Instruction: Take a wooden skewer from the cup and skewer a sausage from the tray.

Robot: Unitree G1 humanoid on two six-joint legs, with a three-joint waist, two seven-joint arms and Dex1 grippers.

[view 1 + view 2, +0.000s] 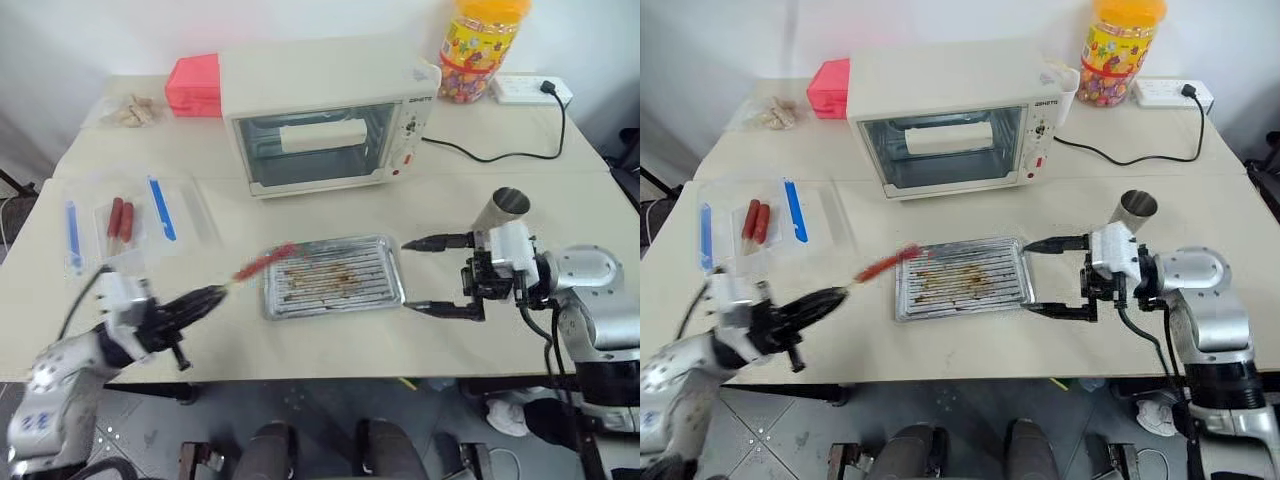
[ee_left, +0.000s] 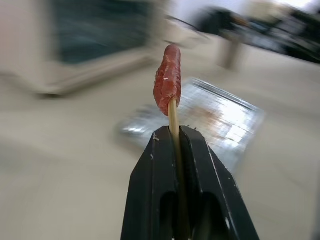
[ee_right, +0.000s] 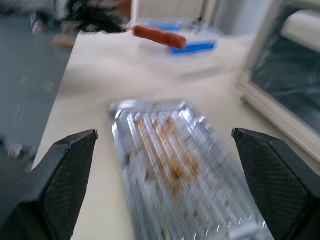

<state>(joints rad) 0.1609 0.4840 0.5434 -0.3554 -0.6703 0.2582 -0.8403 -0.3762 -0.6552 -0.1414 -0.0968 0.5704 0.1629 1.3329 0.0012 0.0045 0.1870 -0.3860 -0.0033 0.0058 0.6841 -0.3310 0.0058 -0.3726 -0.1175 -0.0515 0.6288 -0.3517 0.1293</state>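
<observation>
With fingers clamped on the wooden skewer (image 2: 173,117), L gripper (image 1: 208,296) holds the sausage (image 1: 263,263) impaled on its tip, above table just left of tray (image 1: 383,285). R gripper (image 1: 437,275) wide apart, empty, at tray's right edge; cup (image 1: 501,210) just beyond it.

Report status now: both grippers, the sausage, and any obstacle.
Left gripper shut on wooden skewer, sausage impaled. Right gripper open beside tray. No obstacle.
</observation>
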